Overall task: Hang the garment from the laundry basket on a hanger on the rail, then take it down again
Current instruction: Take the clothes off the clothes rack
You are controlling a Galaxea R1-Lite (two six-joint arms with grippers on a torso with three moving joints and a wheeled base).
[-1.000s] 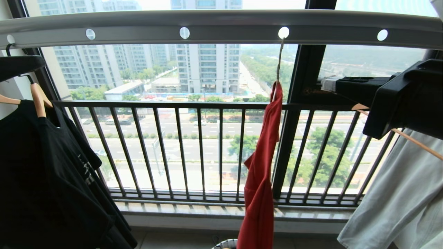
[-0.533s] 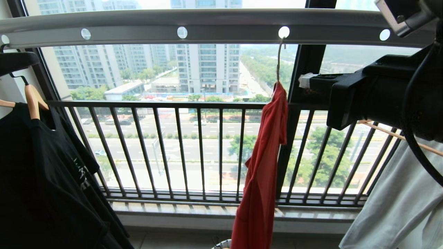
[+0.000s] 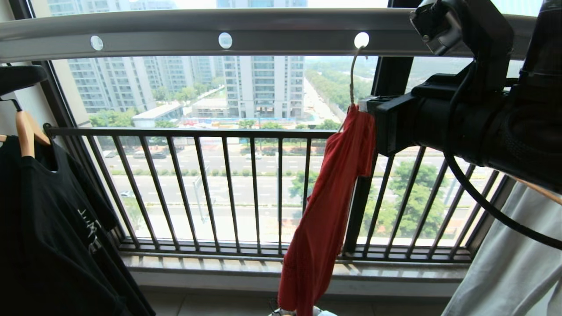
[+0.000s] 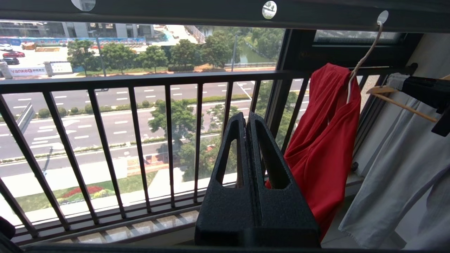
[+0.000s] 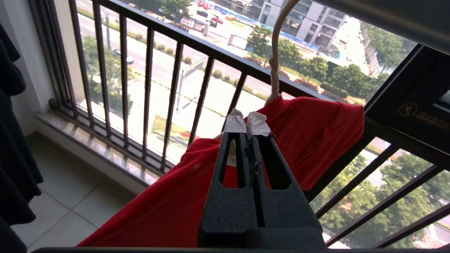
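Note:
The red garment [image 3: 327, 197] hangs on the thin hanger [image 3: 352, 79], whose hook sits in a hole of the grey rail [image 3: 175, 35]. My right gripper [image 3: 366, 105] reaches in from the right, level with the garment's top. Its white-taped tips [image 5: 248, 124] are shut, with nothing between them, right at the garment [image 5: 316, 133] below the hanger's neck [image 5: 275, 52]. My left gripper [image 4: 246, 117] is shut and empty, to the left of the garment [image 4: 327, 140]. The laundry basket [image 3: 325, 313] barely shows at the bottom edge under the garment.
A black shirt [image 3: 44, 219] on a wooden hanger hangs at the left end of the rail. A pale garment [image 3: 518, 263] on another wooden hanger hangs at the right, behind my right arm. The dark barred window railing [image 3: 246, 131] stands just behind the rail.
My right arm has swung in from the right and its tips have come up to the garment's top. The garment's lower part has swung left. The rail and the black shirt have shifted slightly.

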